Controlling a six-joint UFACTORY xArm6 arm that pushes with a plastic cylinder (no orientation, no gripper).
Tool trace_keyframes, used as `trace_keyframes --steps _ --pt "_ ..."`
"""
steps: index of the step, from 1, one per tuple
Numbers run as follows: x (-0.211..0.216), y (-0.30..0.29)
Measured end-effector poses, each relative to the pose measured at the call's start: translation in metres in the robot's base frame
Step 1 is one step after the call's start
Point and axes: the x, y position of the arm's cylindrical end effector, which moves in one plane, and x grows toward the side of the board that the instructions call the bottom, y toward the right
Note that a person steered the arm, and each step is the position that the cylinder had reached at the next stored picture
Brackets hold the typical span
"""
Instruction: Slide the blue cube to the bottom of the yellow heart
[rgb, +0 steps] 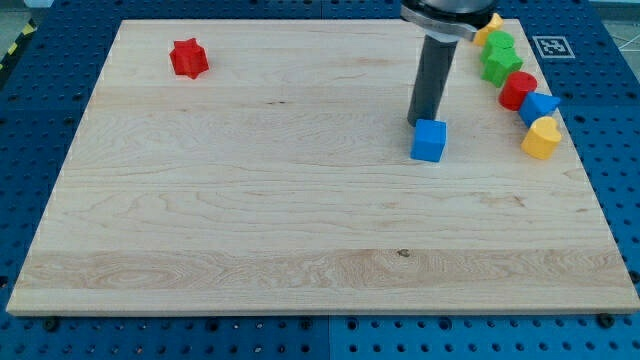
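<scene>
The blue cube (429, 140) sits on the wooden board right of the middle. The yellow heart (541, 138) lies near the board's right edge, level with the cube and well to its right. My tip (419, 123) stands just above and slightly left of the blue cube, touching or almost touching its top-left corner. The rod rises from there to the view's top.
Along the right edge, above the yellow heart, lie a blue triangular block (540, 106), a red cylinder (517, 90), two green blocks (499, 60) and a yellow block (488, 27). A red star (188, 59) lies at the top left.
</scene>
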Motion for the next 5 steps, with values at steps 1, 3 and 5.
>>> trace_keyframes --steps 1,3,5 --pt "0.008 0.004" --pt "0.029 0.005" --pt "0.008 -0.045"
